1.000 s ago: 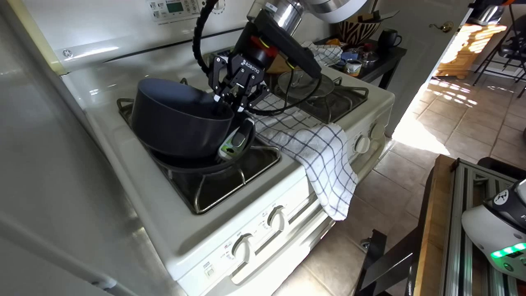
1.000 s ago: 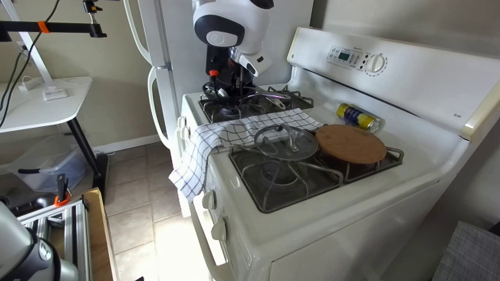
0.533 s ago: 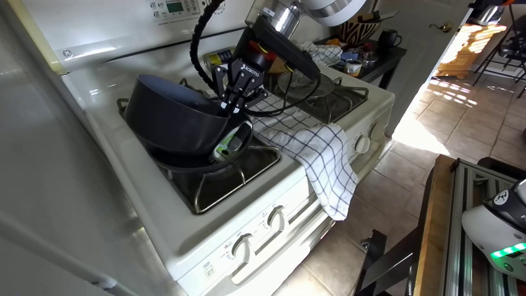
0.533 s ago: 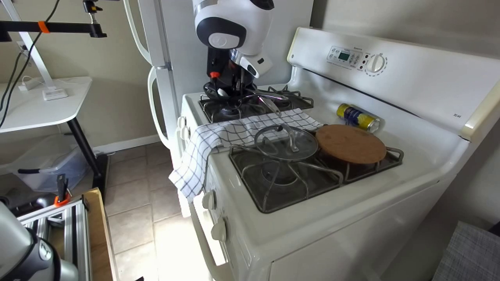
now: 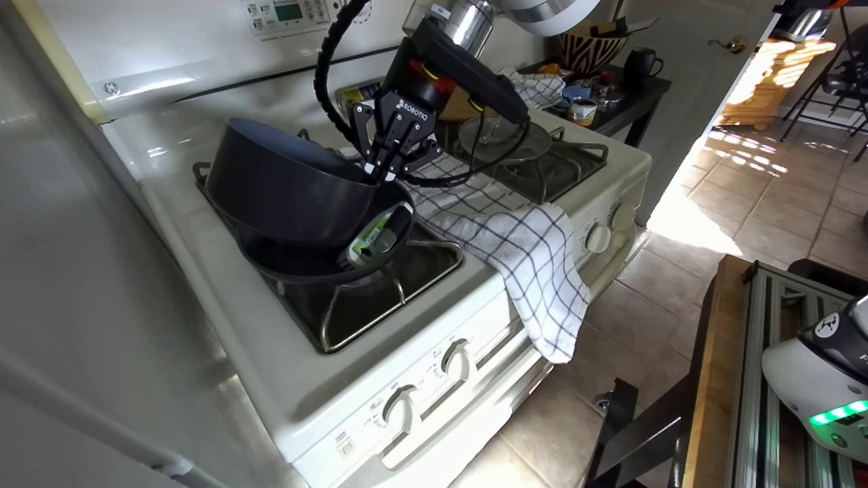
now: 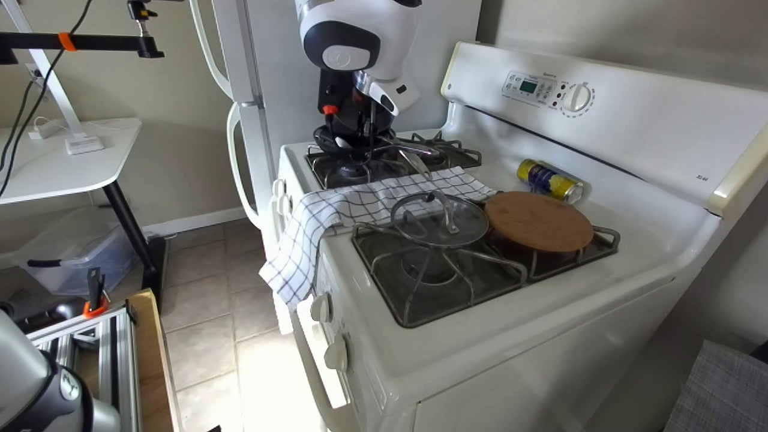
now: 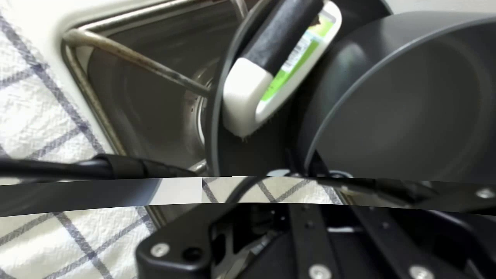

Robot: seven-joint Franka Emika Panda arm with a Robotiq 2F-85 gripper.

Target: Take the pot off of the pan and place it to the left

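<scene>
Dark pot (image 5: 285,196) pinched at its rim by the hand (image 5: 378,176), tilted over the pan (image 5: 291,263).
In the wrist view the hand is narrow, clamped across the pot's wall; the pot leans, its rim lower at the hand than on the far side. The shallow pan sits on a grate (image 5: 403,293) on the white surface (image 5: 237,301); whether pot and pan touch is hard to tell. Inside the pan, just beside the pot, lies a white-and-green brush (image 7: 285,64) with a dark handle.
</scene>
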